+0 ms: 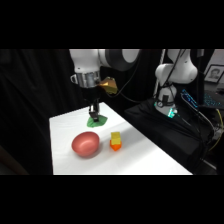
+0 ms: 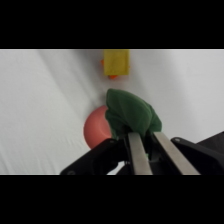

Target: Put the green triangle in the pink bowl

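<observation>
Jaws (image 2: 145, 145) clamp the soft, dark-green, cloth-like triangle (image 2: 131, 112) behind the smooth pink bowl (image 2: 96, 131).

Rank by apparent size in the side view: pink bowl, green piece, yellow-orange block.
1. Round shallow reddish-pink bowl, clearly largest.
2-3. Flat-looking green piece under the gripper and yellow-and-orange block: look alike; the gripper hides part of the green piece, so no ranking.

We see a dark green triangle (image 2: 132, 114) against the white table (image 1: 145, 155). The pink bowl (image 1: 85, 144) glows reddish-pink, and the block (image 1: 115, 141) shows yellow over orange. The gripper (image 2: 147, 155) has pale silver fingers (image 2: 137, 155) on black linkage, and the arm (image 1: 86, 61) is white.
</observation>
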Motion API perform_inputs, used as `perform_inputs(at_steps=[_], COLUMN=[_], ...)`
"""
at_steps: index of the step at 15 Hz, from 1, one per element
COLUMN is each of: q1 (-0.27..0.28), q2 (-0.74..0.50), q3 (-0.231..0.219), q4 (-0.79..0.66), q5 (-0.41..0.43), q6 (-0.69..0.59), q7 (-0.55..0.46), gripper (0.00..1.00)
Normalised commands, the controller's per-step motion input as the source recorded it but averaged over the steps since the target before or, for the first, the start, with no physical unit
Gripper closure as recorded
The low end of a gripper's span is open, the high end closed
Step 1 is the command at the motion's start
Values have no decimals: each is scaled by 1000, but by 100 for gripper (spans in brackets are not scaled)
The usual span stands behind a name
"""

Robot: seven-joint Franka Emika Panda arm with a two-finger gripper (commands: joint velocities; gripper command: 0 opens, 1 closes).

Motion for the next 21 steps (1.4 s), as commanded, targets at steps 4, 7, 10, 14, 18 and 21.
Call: perform_inputs(at_steps=[4, 7, 10, 14, 18, 21], q1=[-52, -41, -36, -30, -22, -3], q2=[351, 372, 351, 309, 219, 172], q3=[-63, -56, -52, -38, -27, -30], q4=[459, 463, 421, 339, 232, 168], q5=[16, 49, 77, 115, 143, 129], q6=[-63, -23, 6, 59, 76, 113], q7=[-142, -134, -125, -120, -121, -114], gripper=[96, 96, 96, 96, 96, 96])
